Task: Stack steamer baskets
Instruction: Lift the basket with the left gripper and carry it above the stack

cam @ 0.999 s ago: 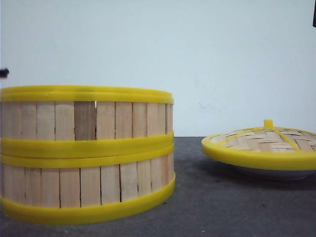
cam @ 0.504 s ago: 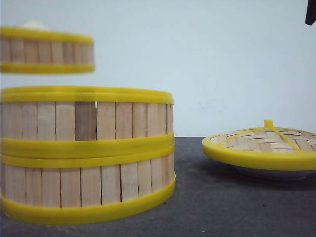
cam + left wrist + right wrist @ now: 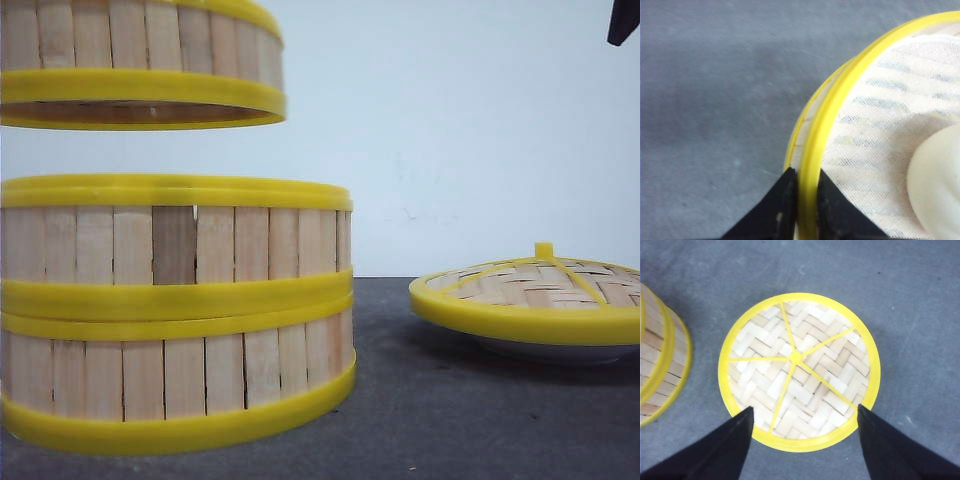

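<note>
Left jaws clamped on third steamer basket (image 3: 140,60) rim, held above two stacked baskets (image 3: 175,310), right jaws spread wide over lid (image 3: 799,371).

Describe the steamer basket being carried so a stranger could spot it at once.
Find the two-basket stack on the dark table's left. Directly above it hangs a third basket, its rim pinched by the left gripper. It alone is airborne, touching nothing below.

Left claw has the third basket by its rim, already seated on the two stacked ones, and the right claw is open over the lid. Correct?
Not seated. The front view shows the third basket hanging above the two stacked baskets with a clear gap. The left claw does pinch its rim, and the right claw is open over the lid.
</note>
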Robot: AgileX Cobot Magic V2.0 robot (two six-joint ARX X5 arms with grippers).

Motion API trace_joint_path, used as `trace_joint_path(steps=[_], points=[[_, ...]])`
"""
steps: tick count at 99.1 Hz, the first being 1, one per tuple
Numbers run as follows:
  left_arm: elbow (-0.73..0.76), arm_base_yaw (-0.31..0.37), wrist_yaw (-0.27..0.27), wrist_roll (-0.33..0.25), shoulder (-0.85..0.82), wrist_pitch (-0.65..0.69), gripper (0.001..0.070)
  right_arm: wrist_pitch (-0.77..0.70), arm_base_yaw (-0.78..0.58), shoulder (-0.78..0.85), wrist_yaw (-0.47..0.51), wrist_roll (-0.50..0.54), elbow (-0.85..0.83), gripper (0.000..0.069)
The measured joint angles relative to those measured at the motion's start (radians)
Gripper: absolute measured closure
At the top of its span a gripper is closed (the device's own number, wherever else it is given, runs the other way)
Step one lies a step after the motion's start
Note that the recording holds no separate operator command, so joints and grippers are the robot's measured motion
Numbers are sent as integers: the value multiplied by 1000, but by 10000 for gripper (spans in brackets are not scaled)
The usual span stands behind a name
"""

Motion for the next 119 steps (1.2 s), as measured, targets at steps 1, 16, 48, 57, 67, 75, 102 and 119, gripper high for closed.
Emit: trace_joint_path(steps=[1, 16, 48, 57, 67, 75, 102, 119], points=[[-3, -5, 0, 1, 0, -2, 687, 0, 0, 0, 0, 0, 0, 288], [-66, -74, -43, 7, 0, -6, 687, 0, 0, 0, -17, 0, 0, 288], [-114, -177, -43, 2, 0, 64, 687, 0, 0, 0, -18, 0, 0, 288], [-124, -177, -51, 1, 0, 76, 687, 0, 0, 0, -18, 0, 0, 288], [-138, -175, -79, 0, 0, 90, 687, 0, 0, 0, -18, 0, 0, 288], [-141, -176, -80, -1, 0, 91, 687, 0, 0, 0, -18, 0, 0, 288], [-141, -176, -80, 0, 0, 129, 687, 0, 0, 0, -18, 0, 0, 288], [-141, -176, -79, -1, 7, 136, 687, 0, 0, 0, -18, 0, 0, 288]])
